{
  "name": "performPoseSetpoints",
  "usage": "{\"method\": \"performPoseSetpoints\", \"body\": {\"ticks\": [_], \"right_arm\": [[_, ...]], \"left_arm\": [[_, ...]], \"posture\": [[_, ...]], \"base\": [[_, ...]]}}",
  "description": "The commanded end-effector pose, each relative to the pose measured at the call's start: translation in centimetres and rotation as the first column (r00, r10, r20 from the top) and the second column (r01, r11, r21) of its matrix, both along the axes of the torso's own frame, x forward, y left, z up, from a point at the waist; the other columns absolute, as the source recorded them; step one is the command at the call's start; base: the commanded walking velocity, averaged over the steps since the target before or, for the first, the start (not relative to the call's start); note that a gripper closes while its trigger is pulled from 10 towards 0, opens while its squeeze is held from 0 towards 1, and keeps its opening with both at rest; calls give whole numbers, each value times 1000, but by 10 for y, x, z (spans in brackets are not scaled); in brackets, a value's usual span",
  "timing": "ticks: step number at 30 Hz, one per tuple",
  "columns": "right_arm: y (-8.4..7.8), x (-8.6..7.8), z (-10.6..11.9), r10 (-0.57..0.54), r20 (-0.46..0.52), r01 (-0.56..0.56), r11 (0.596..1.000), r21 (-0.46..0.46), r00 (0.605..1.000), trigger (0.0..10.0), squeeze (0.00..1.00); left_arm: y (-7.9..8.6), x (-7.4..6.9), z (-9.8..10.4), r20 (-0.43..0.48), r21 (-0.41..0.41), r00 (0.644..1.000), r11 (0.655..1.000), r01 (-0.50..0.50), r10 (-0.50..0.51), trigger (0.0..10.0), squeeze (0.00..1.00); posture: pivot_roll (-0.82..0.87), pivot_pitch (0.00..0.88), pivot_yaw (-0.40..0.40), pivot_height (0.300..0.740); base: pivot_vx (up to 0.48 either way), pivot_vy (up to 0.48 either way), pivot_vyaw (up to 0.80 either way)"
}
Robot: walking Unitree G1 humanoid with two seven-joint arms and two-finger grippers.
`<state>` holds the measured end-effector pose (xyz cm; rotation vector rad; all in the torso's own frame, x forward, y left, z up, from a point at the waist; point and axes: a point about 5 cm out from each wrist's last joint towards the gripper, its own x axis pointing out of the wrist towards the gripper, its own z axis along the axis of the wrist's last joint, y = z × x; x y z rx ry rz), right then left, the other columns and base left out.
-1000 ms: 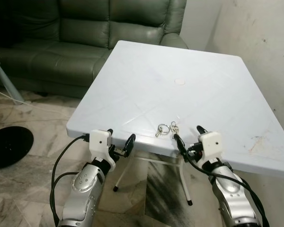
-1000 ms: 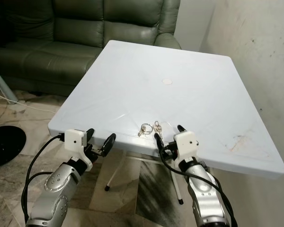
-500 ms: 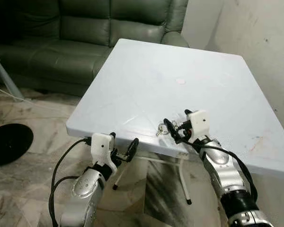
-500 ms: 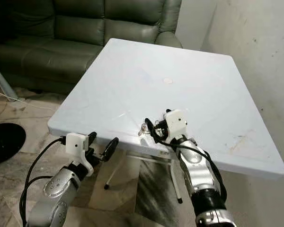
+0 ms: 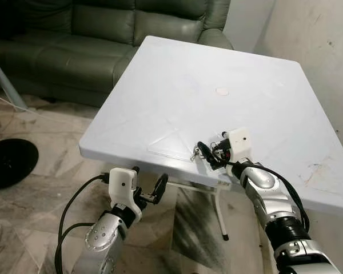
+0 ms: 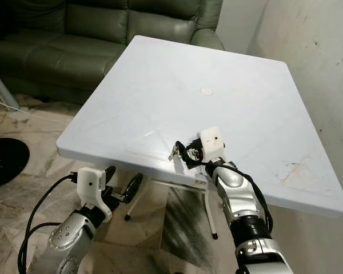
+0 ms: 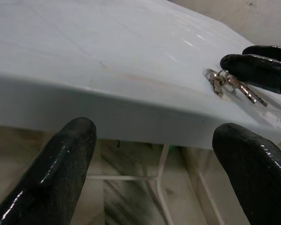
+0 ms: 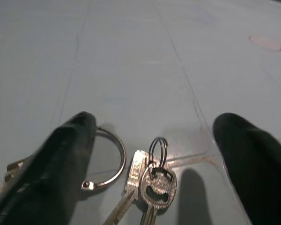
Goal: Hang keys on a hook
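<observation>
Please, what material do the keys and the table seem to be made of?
The keys look like metal, silvery and slightly brassy: they glint, with thin wire rings. The table is probably moulded plastic, pale, smooth and faintly glossy, with shallow pressed lines and a rounded edge.

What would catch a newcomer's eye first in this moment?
The right gripper sits on the white table near its front edge, open fingers straddling the keys. The left gripper hangs open below that edge. A green sofa stands behind the table.

Shiny metal keys [image 8: 152, 185], seemingly plastic table [image 5: 177, 97]
</observation>
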<state>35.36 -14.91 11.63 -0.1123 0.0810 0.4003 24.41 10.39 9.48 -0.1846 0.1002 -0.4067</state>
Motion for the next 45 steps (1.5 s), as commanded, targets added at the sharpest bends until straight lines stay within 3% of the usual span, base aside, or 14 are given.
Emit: {"method": "performPoseSetpoints", "body": {"ticks": [1,24,25,26,42,43,44,45], "right_arm": [[-8,1,0,-26,-18,26,1000,13,999,0,0],[-13,3,7,-16,8,15,999,42,1000,0,0],[-13,3,8,10,21,-11,999,39,1000,7176,0],[-13,2,7,15,11,-16,999,50,1000,10000,0],[-18,2,12,55,39,-59,995,87,998,10000,0],[-19,2,12,57,37,-60,994,88,998,8667,0],[-19,2,11,58,35,-61,994,90,998,8667,0],[-20,1,11,58,36,-61,994,94,998,5686,0]], "left_arm": [[-4,-4,2,0,6,1000,1000,4,-4,10000,0],[-5,-8,3,-22,2,1000,1000,-19,19,10000,0],[-5,-8,3,-23,3,1000,1000,-21,21,10000,0],[-5,-8,3,-24,2,999,1000,-21,21,10000,0],[-5,-6,4,-24,5,999,1000,-25,25,10000,0],[-5,-6,4,-24,5,999,1000,-26,26,10000,0],[-5,-6,4,-25,5,999,1000,-26,26,10000,0],[-5,-6,4,-24,5,999,1000,-26,27,10000,0]], "posture": [[73,168,-134,714],[69,194,-145,714],[69,197,-145,714],[68,197,-145,714],[66,202,-140,714],[66,202,-139,714],[66,202,-139,714],[66,202,-140,714]], "base": [[0,0,0],[0,0,0],[0,0,0],[0,0,0],[0,0,0],[0,0,0],[0,0,0],[0,0,0]]}}
